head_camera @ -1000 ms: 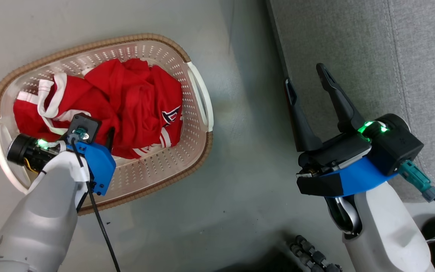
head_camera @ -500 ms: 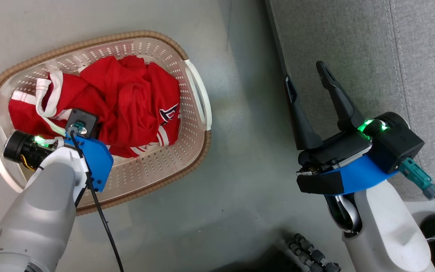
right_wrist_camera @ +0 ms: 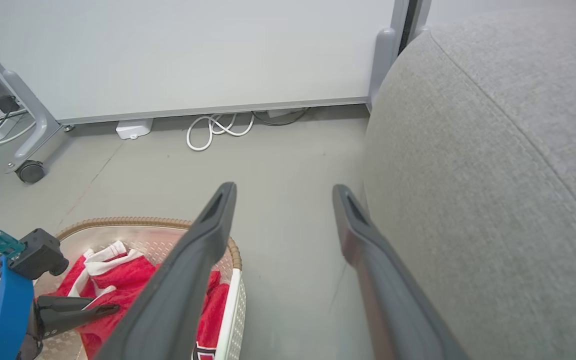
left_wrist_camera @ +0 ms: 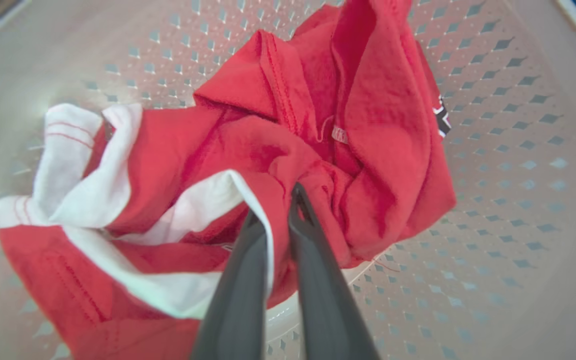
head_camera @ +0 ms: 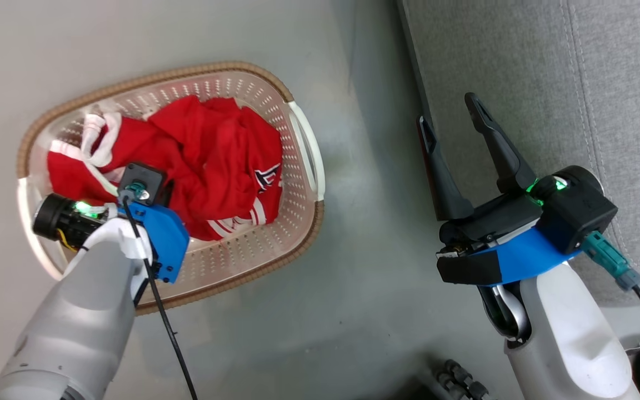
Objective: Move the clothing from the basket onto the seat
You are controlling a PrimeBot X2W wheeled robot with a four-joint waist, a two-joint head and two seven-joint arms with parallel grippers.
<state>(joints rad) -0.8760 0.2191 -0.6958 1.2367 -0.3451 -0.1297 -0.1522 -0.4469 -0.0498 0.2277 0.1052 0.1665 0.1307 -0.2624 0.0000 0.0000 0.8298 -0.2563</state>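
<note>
Closest in: left forearm [head_camera: 86,311] angles down into the basket [head_camera: 236,250]. At its end the left gripper [left_wrist_camera: 274,202] is clamped together on the clothing [head_camera: 214,150]. The wrist view has both dark fingers [left_wrist_camera: 238,290] almost touching, with a fold of red jersey and its white trim pinched between the tips. Grip point is on the robot-side edge of the heap, next to the white-trimmed part. All the red stuff is inside the basket, spread along most of its length (dark lettering edged in white shows on the seat-side flank of the pile). Can't separate the two garments in that heap. Perforated basket bottom is bare along the near side and the seat-side end. Basket stands on the grey floor [head_camera: 353,311], on the robot's left of the seat, a strip of floor between them.

Next out: right gripper [head_camera: 446,109] spread wide, nothing between its fingers. It hangs at the seat's edge, one finger along the edge line, the other over the grey cushion. Seat itself: light grey weave, stitched seam running along it.

Farthest, via the right wrist view: white cable coil [right_wrist_camera: 213,132] on the floor at the foot of a pale wall panel [right_wrist_camera: 193,50], small white box [right_wrist_camera: 134,129] beside it, caster wheel [right_wrist_camera: 30,171] on a grey frame leg off to that view's left.
</note>
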